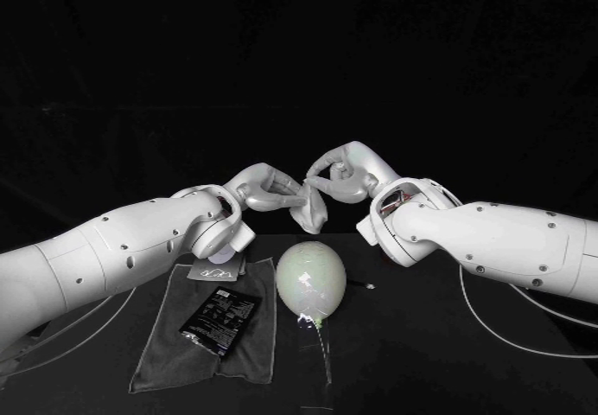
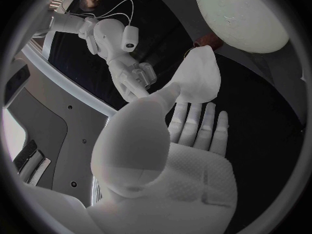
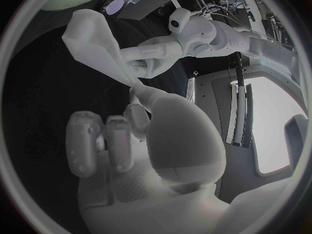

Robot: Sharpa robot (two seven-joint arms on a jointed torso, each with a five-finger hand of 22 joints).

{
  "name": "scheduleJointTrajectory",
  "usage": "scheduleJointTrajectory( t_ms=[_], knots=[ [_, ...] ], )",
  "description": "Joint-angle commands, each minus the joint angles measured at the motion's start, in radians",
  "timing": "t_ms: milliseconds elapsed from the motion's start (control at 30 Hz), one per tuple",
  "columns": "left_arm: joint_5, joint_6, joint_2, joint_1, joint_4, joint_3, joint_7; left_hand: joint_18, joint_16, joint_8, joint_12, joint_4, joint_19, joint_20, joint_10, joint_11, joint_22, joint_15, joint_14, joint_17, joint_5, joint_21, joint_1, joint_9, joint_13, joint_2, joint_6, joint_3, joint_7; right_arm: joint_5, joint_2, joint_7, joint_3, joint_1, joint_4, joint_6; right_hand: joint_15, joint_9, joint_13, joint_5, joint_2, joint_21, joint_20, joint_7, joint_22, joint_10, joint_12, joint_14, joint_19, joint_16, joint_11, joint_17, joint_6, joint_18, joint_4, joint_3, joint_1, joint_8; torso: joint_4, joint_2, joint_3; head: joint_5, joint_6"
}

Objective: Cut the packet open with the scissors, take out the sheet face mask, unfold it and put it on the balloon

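Lying on a grey cloth (image 1: 162, 346) at about 7 o'clock in the head view, the opened packet (image 1: 220, 320) is finished with. The job now looks to be unfolding.

The left hand (image 1: 262, 192) is raised over the table's middle, at 12 o'clock from the balloon (image 1: 312, 281). Its thumb and fingers are still part open around one edge of the sheet face mask (image 2: 198, 80). The mask hangs between the two hands as a folded, bunched white piece, clear of the table and above the balloon's far end.

The right hand (image 1: 339, 173) meets the left almost fingertip to fingertip. It pinches a gathered corner of the mask between its thumb and fingers, as the right wrist view shows.

To open the sheet well, I judge that:
- both pinches should sit on separate layers, not on the whole wad
- the hands should draw apart slowly towards 9 and 3 o'clock
- the sheet should stay clear of the balloon until it is flat

A wet sheet may cling or tear if jerked.
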Motion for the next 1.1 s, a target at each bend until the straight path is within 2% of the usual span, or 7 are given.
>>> scheduleJointTrajectory(
  t_ms=[33,133,200,600,833,900,1100],
  knots=[
    [0.014,-0.007,-0.002,0.001,0.004,0.001,0.021,0.005,0.011,0.014,0.008,0.007,0.015,0.000,0.026,-0.009,0.002,-0.010,0.027,0.006,0.002,0.006,0.000,0.005,0.003,0.020,0.025,0.011,-0.001,-0.012,0.000,-0.003,0.001,0.000,-0.005,0.016,-0.008,0.049,0.014,0.002,0.009,0.005,-0.004,0.002,0.230,0.064,0.002,0.096,0.059,0.003,-0.043,0.240,0.008,-0.012,0.003,0.006,-0.001,0.018,0.0001,0.000,0.0001,-0.002,0.001],
    [0.028,-0.022,-0.007,0.001,0.006,0.001,0.028,0.003,0.038,0.057,0.035,0.019,0.059,0.000,0.106,-0.040,0.008,-0.038,0.092,0.017,0.002,0.018,0.002,0.025,0.010,0.049,0.083,0.030,-0.021,-0.024,0.003,-0.007,-0.001,0.000,-0.018,0.020,-0.008,0.049,0.014,0.002,0.009,0.005,-0.004,0.002,0.230,0.064,0.002,0.096,0.059,0.003,-0.043,0.240,0.008,-0.012,0.003,0.006,-0.001,0.018,-0.0001,0.000,-0.0001,-0.004,0.002],
    [0.034,-0.028,-0.011,0.001,0.006,0.001,0.029,0.002,0.043,0.071,0.035,0.023,0.077,-0.001,0.132,-0.050,0.009,-0.047,0.115,0.020,0.001,0.023,0.000,0.034,0.007,0.049,0.083,0.037,-0.026,-0.032,0.004,-0.009,-0.002,-0.001,-0.027,0.022,-0.008,0.050,0.014,0.002,0.008,0.005,-0.004,0.002,0.230,0.065,0.002,0.096,0.059,0.003,-0.042,0.240,0.008,-0.012,0.002,0.007,-0.002,0.019,-0.0002,0.000,-0.0002,-0.004,0.002],
    [0.042,-0.040,-0.030,0.001,0.009,0.001,0.022,0.001,0.039,0.100,0.020,0.024,0.090,-0.001,0.164,-0.057,0.008,-0.054,0.136,0.023,0.001,0.023,0.001,0.053,0.001,0.035,0.078,0.055,-0.028,-0.041,0.004,-0.013,-0.003,-0.005,-0.051,0.022,-0.008,0.050,0.014,0.002,0.008,0.004,-0.004,0.002,0.230,0.065,0.002,0.096,0.059,0.003,-0.042,0.240,0.008,-0.012,0.002,0.007,-0.002,0.019,-0.0002,0.000,-0.0003,-0.014,0.000],
    [0.034,-0.054,-0.028,0.001,0.011,0.001,0.016,0.002,0.040,0.113,0.012,0.015,0.132,-0.002,0.177,-0.060,0.012,-0.056,0.145,0.025,0.001,0.032,0.007,0.060,0.001,0.019,0.081,0.066,-0.027,-0.036,0.010,-0.012,-0.004,-0.006,-0.037,0.032,-0.008,0.050,0.014,0.002,0.008,0.003,-0.004,0.002,0.230,0.064,0.001,0.096,0.058,0.002,-0.042,0.239,0.008,-0.011,0.002,0.007,-0.002,0.020,0.0003,-0.001,0.0002,-0.011,0.002],
    [0.033,-0.063,-0.027,0.001,0.010,0.001,0.014,0.010,0.044,0.118,0.009,0.013,0.221,-0.004,0.185,-0.060,0.023,-0.058,0.152,0.028,0.001,0.053,0.008,0.062,0.001,0.014,0.082,0.073,-0.026,-0.034,0.010,-0.011,-0.004,-0.006,-0.031,0.036,-0.008,0.050,0.014,0.002,0.008,-0.001,-0.004,0.002,0.229,0.065,0.002,0.095,0.057,0.001,-0.042,0.237,0.007,-0.010,0.002,0.007,-0.003,0.020,0.0000,-0.001,0.0002,-0.011,0.002],
    [0.029,-0.097,-0.024,0.001,0.005,0.001,0.009,0.039,0.057,0.126,-0.002,0.006,0.282,-0.008,0.198,-0.063,0.035,-0.062,0.164,0.037,0.002,0.084,0.011,0.064,0.002,0.004,0.078,0.092,-0.023,-0.028,0.008,-0.005,-0.004,-0.007,-0.012,0.042,-0.008,0.050,0.013,0.002,0.007,-0.001,-0.004,0.002,0.228,0.064,0.001,0.095,0.056,0.000,-0.042,0.236,0.007,-0.010,0.002,0.008,-0.003,0.020,-0.0007,0.000,0.0002,-0.010,0.002]
  ],
)
